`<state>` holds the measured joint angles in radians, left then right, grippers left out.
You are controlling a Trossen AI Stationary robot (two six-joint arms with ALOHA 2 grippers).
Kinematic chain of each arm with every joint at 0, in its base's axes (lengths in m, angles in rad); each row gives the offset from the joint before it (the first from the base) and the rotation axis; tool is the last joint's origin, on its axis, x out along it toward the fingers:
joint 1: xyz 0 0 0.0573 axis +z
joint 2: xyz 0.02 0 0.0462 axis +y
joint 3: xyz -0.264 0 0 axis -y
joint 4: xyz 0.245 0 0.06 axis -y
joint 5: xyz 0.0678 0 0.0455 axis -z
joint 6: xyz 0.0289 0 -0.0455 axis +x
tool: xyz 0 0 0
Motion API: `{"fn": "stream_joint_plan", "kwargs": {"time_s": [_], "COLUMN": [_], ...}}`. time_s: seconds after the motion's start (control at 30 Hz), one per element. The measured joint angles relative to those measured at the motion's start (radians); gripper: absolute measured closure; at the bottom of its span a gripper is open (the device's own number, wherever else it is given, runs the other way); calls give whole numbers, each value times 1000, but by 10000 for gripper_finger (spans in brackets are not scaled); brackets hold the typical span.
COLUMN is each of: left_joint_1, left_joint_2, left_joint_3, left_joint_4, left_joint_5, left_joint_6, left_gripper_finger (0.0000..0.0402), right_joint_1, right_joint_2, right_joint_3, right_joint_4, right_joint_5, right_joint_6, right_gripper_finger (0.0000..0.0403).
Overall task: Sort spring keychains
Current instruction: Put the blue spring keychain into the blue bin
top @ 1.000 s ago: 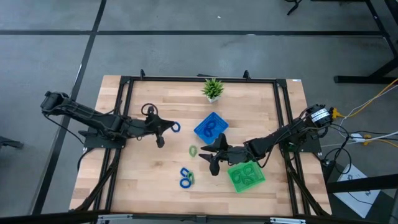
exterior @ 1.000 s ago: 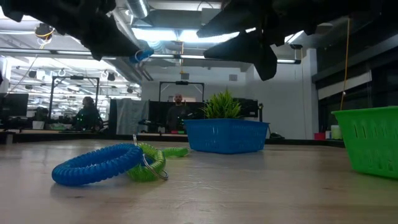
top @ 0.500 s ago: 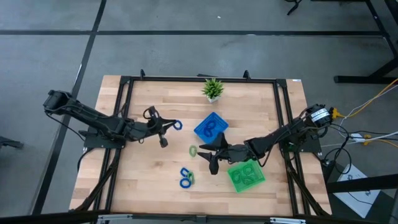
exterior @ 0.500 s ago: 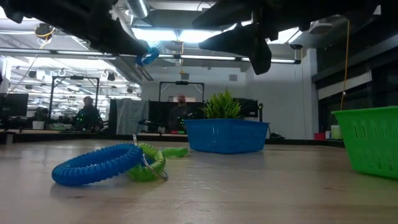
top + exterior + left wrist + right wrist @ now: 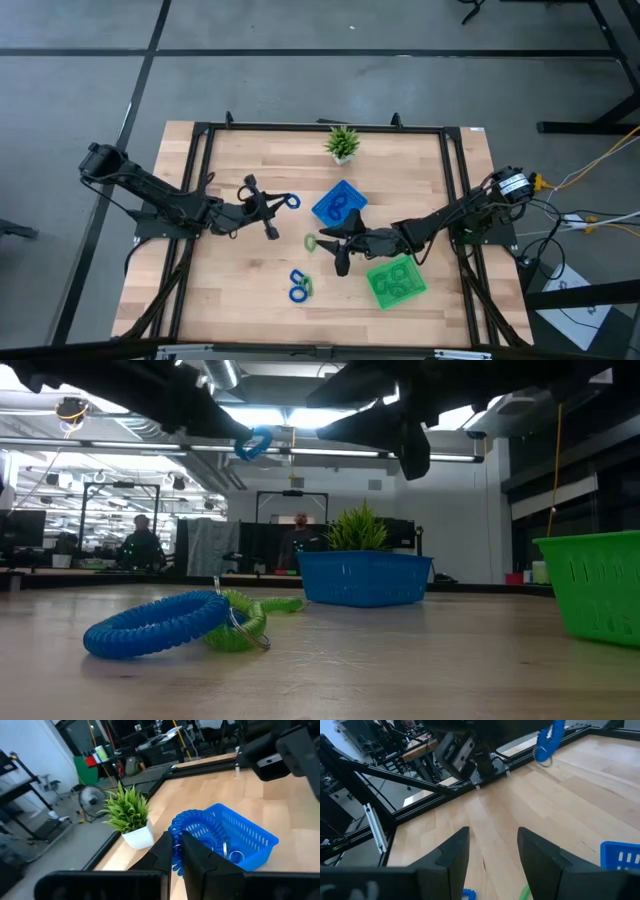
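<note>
The left claw is clamped narrow on a blue spring keychain, holding it in the air above the tabletop, just beside the blue tray on the side away from the right arm. In the left wrist view the coil sits pinched between the dark fingers, with the blue tray beyond it and the potted plant off to one side. In the low view the held keychain hangs high over the wood.

The right claw stands wide, its fingers well apart and holding nothing, raised over the middle of the tabletop between the blue tray and the green tray.

The blue tray holds blue coils; a metal ring shows inside it in the left wrist view. The green tray, near the front edge on the right arm's side, holds green coils.

Loose on the wood lie a single green keychain just beside the right claw, and nearer the front edge two blue keychains with a green one. In the low view that group is close to the camera, a blue coil lying flat with the green coil against it.

The potted plant stands at the far edge. In the room beyond, two people are visible at some distance.
</note>
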<state>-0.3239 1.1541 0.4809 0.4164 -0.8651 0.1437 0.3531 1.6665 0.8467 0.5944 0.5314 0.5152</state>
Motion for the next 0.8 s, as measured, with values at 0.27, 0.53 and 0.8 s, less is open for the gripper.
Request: {"fn": "stream_joint_plan", "kwargs": {"time_s": [0.27,0.53,0.8], "left_joint_1": [-4,-4,-4], "left_joint_2": [109,188,204], "left_joint_3": [91,158,177], "left_joint_4": [0,7,7], "left_joint_5": [-30,-83,-113], "left_joint_6": [51,96,106], "left_gripper_finger": [384,384,384], "right_joint_1": [-14,-37,-74], "right_joint_2": [0,0,0], "right_joint_3": [0,0,0], "right_joint_4": [37,36,37], "right_joint_5": [21,60,60], "right_joint_6": [-26,-31,-29], "right_gripper_finger": [238,238,238]}}
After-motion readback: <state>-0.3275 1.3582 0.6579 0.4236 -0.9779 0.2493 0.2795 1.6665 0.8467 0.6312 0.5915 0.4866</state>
